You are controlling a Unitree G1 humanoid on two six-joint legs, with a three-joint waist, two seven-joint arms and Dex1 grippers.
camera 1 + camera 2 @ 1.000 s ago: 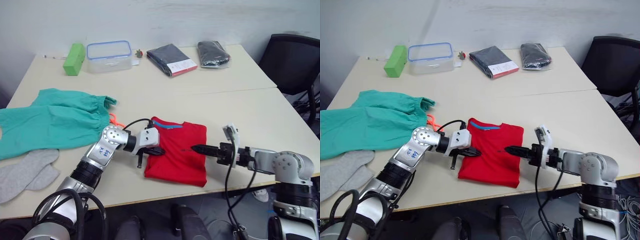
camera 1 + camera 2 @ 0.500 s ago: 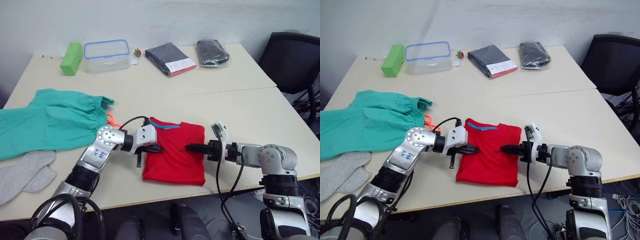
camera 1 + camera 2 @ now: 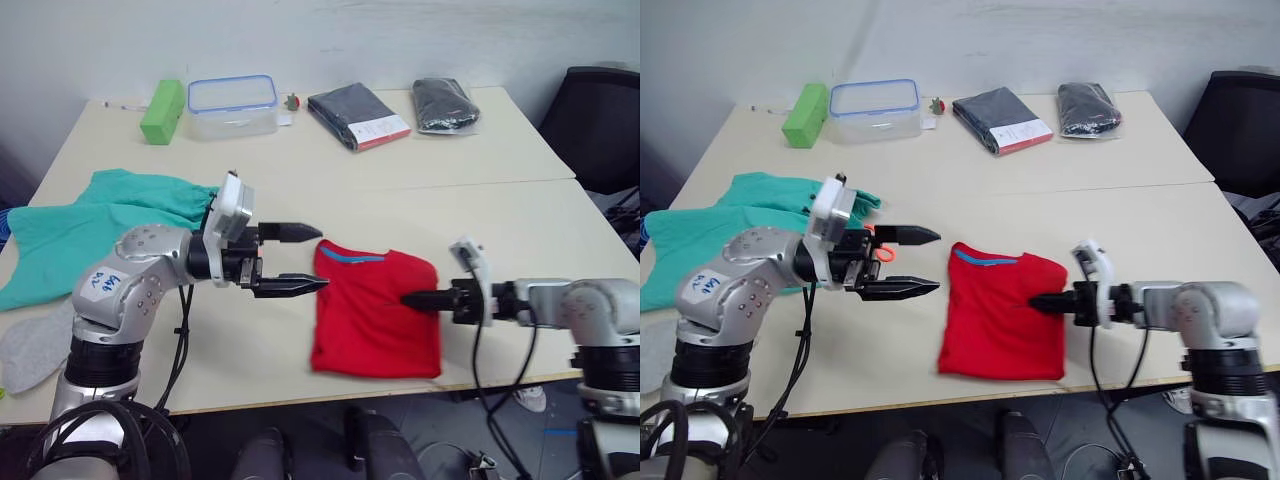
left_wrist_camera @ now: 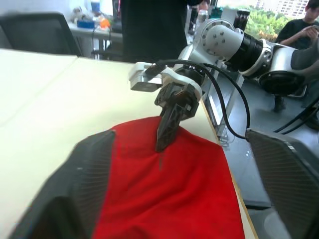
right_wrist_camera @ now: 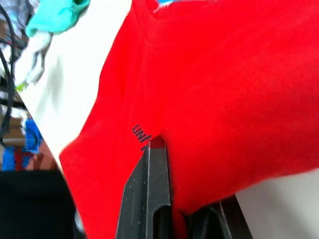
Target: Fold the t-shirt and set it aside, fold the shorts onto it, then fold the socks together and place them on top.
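Note:
The red t-shirt (image 3: 375, 315) lies folded near the table's front edge, its blue neck strip facing the back. My right gripper (image 3: 405, 298) is shut on the t-shirt's right side, and the cloth puckers at its fingertips (image 5: 153, 145). My left gripper (image 3: 322, 258) hangs open just left of the t-shirt, holding nothing, its wide-apart fingers (image 4: 84, 189) pointing at the shirt. The teal shorts (image 3: 95, 215) lie spread at the far left behind my left arm. A grey sock (image 3: 25, 345) lies at the table's left front.
Along the back edge stand a green block (image 3: 163, 98), a clear box with a blue rim (image 3: 232, 105) and two dark packaged garments (image 3: 358, 115). A black chair (image 3: 600, 110) stands at the right. A seated person (image 4: 299, 30) is off beyond the table.
My left gripper has opened, let go of the t-shirt's left edge and pulled back to the left. My right gripper has shut on the shirt. The camera has shifted.

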